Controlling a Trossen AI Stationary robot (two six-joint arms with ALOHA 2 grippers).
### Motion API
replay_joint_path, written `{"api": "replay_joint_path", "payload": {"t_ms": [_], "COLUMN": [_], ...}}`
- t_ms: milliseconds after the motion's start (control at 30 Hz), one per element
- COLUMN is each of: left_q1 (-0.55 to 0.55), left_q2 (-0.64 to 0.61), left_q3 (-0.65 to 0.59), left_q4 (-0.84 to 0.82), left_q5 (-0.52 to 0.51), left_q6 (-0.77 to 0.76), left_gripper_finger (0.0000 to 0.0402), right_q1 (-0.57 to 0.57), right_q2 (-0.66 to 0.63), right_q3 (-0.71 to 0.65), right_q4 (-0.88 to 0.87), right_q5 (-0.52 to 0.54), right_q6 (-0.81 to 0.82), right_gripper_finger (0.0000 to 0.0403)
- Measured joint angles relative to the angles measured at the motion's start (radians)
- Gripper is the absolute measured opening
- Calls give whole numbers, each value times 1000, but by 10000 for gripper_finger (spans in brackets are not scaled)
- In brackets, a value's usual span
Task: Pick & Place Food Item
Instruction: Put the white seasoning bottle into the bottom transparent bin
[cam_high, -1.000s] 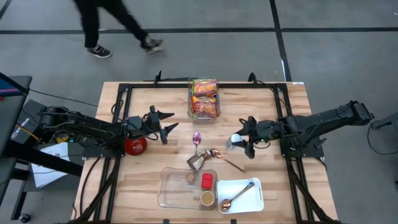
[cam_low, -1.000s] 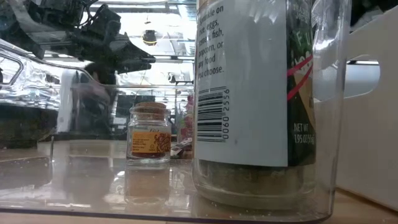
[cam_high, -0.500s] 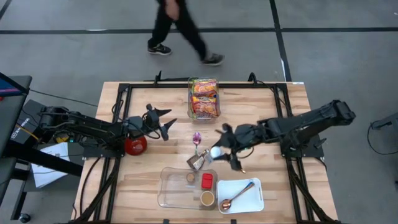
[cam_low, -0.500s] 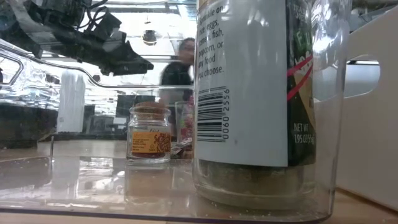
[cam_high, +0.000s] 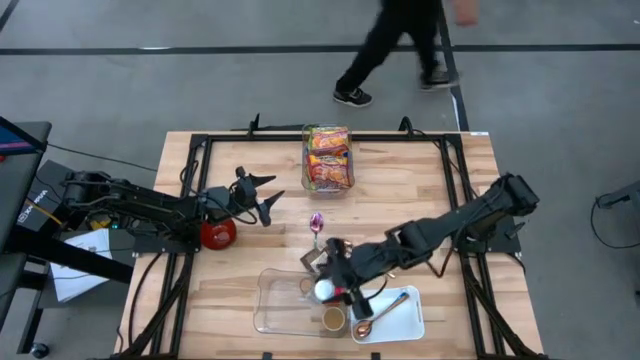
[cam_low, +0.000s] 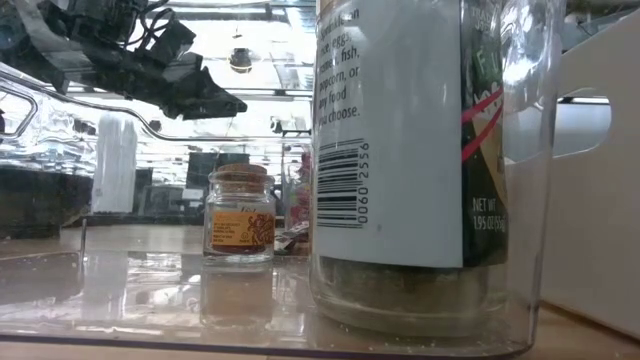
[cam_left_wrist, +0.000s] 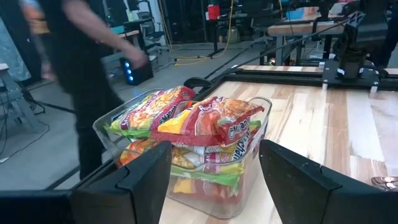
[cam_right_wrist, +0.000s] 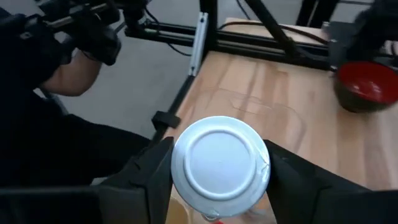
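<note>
My right gripper (cam_high: 327, 289) is shut on a round white-ended container (cam_right_wrist: 219, 155) and holds it over the right part of the clear tray (cam_high: 268, 300). The tray holds a small cork-topped jar (cam_low: 240, 215), a red-capped item (cam_high: 333, 291) and a tall labelled bottle (cam_low: 400, 150), all standing on their bases. My left gripper (cam_high: 262, 195) is open and empty at the table's left, above the wood beside a red bowl (cam_high: 218, 232). It faces the clear bin of noodle packets (cam_left_wrist: 193, 143). My right gripper is outside the low view. My right gripper pinches the container by its round white end, one finger (cam_right_wrist: 152, 171) against the rim (cam_right_wrist: 178, 163) and the other (cam_right_wrist: 292, 177) on the opposite side. The fingers come from the table's right. The container is lifted clear above the tray.
The noodle bin (cam_high: 328, 158) stands at the far middle. A white tray (cam_high: 392, 300) with a copper spoon sits at the near right. A purple spoon (cam_high: 316, 221) and a metal scoop (cam_high: 318, 258) lie beyond the clear tray. A person (cam_high: 400, 50) walks past the far edge.
My right gripper has carried the white-ended container from the table's right middle toward the left and near edge, until it hangs over the clear tray. It has stayed shut on the container. The person behind the table has walked to the right.
</note>
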Motion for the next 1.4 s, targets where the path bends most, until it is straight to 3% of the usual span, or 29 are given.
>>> {"api": "replay_joint_path", "payload": {"t_ms": [400,833,1200,1400], "left_q1": [0,0,0,0], "left_q2": [-3,-3,-3,-3], "left_q3": [0,0,0,0], "left_q4": [3,-20,-24,-31], "left_q5": [0,1,1,1], "left_q6": [10,7,-1,-8], "left_gripper_finger": [237,237,237,237], "right_q1": [46,28,-3,-10], "right_q2": [177,302,319,318], "right_q3": [137,138,62,16], "right_q4": [-11,65,105,151], "right_q5": [-24,-94,-103,-168], "right_q6": [61,44,-15,-42], "right_gripper_finger": [196,196,196,196]}}
